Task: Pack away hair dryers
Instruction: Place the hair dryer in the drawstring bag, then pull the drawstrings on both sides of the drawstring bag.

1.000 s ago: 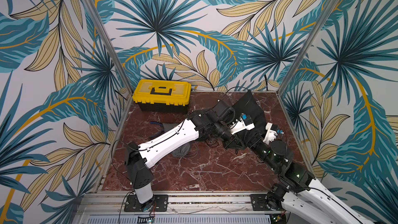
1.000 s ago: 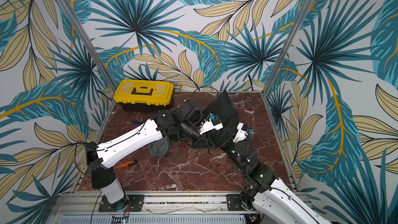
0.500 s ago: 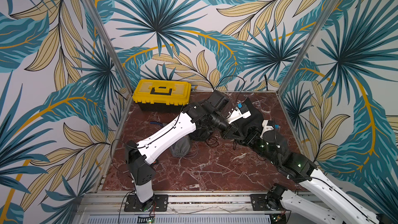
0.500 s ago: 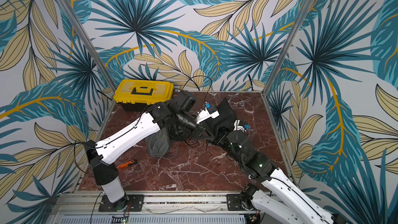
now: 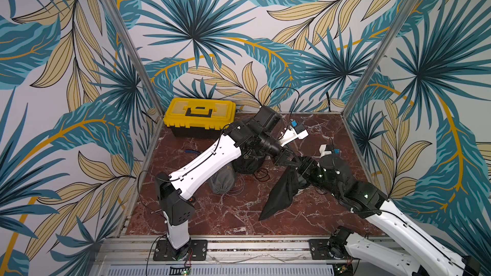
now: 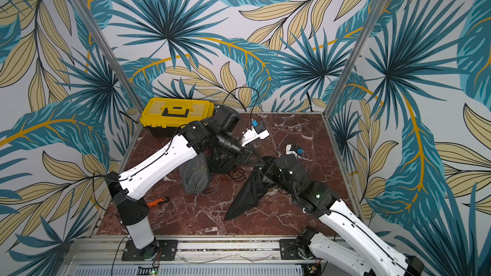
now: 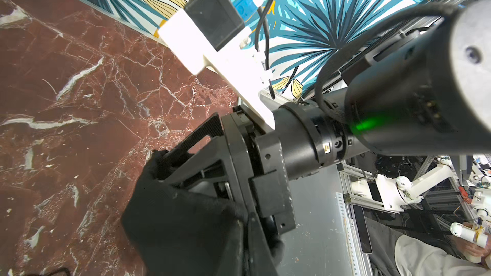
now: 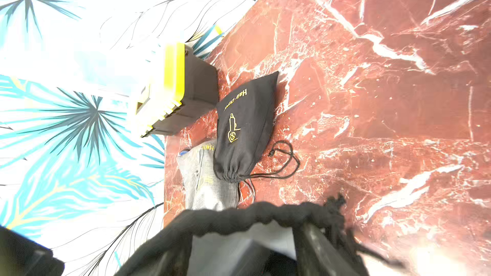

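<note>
Red-marble tabletop [image 5: 318,128] at frame centre carries a limp black fabric drawstring bag [image 5: 280,197], its rim pinched by the closed left gripper [image 5: 289,161] and draped over the parted jaws of the right gripper [image 5: 299,168]; hair dryers hidden.

Two black pouches [image 5: 281,195], one grey pouch [image 5: 221,181], one yellow toolbox [image 5: 199,114], one orange screwdriver [image 6: 158,201], two robot arms [image 5: 210,160]
</note>
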`<state>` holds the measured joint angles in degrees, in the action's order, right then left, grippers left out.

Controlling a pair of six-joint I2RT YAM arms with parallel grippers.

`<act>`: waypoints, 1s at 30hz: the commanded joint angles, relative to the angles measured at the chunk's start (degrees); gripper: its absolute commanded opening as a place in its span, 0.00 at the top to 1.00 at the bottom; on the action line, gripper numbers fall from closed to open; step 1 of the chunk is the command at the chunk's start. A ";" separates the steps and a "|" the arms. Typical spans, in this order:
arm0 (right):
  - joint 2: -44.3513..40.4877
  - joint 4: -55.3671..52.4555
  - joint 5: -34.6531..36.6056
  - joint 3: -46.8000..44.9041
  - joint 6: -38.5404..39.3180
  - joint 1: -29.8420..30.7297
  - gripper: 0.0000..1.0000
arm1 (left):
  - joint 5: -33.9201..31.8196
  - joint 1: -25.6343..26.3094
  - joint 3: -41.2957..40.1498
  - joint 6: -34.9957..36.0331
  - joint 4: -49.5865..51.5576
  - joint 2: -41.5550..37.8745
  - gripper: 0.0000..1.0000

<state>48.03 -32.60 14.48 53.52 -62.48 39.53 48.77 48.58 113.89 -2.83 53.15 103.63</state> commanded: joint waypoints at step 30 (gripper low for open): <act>-15.33 -9.40 -6.89 -9.29 9.51 -0.05 0.41 | -1.05 -6.00 -3.02 6.35 -0.32 2.99 1.00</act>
<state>33.26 -44.45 11.79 45.50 -56.12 39.53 45.76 42.70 110.87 2.26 55.02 105.41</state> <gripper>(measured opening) 0.597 0.053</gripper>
